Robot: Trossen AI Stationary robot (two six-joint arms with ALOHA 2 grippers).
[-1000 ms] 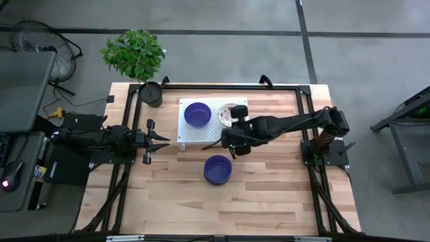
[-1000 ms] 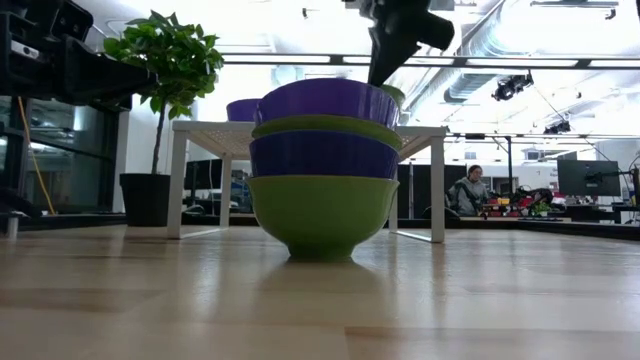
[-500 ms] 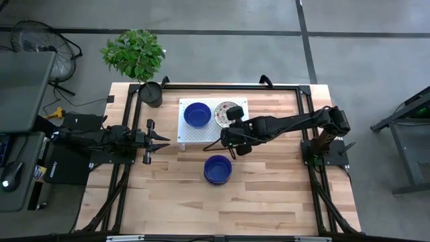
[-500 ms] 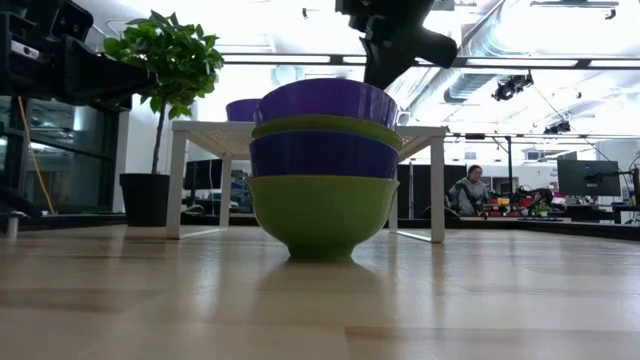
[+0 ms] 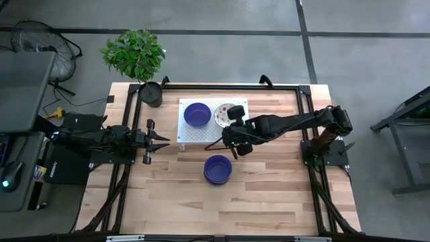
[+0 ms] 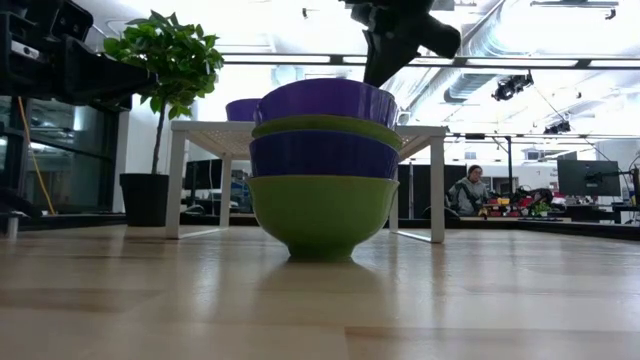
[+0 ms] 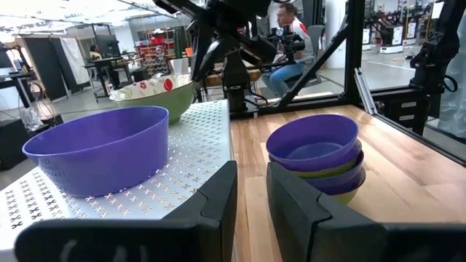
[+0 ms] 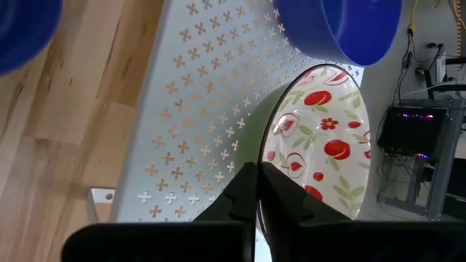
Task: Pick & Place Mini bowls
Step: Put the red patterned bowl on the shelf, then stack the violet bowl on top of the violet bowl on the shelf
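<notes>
On the white perforated rack (image 5: 211, 134) stand a solid blue mini bowl (image 5: 197, 114) and a mini bowl (image 5: 224, 114) with a cream inside of red-and-green flowers and a green outside. My right gripper (image 8: 258, 175) is over the rack's right part, shut on the floral bowl. A stack of blue and green bowls (image 5: 218, 169) rests on the wooden table in front of the rack. My left gripper (image 5: 160, 140) waits open at the table's left, pointing level toward the rack. My right gripper pinches the floral bowl's rim (image 8: 261, 149) between its two fingers (image 8: 240, 193), one inside the bowl and one outside. It comes slanting down from the table's right side. The bowl's underside (image 7: 156, 109) seems to sit on the rack top, slightly tilted.
A black plant pot (image 5: 152, 94) with a leafy plant (image 5: 134, 52) stands at the table's far left corner. A black frame runs along the table's edges. Bare wood lies left, right and in front of the stack. A person sits far behind the table.
My right gripper has stayed over the rack's right part and rolled at the wrist. From above, more of the floral bowl's inside shows now than a second ago. The stack and the blue bowl have kept still.
</notes>
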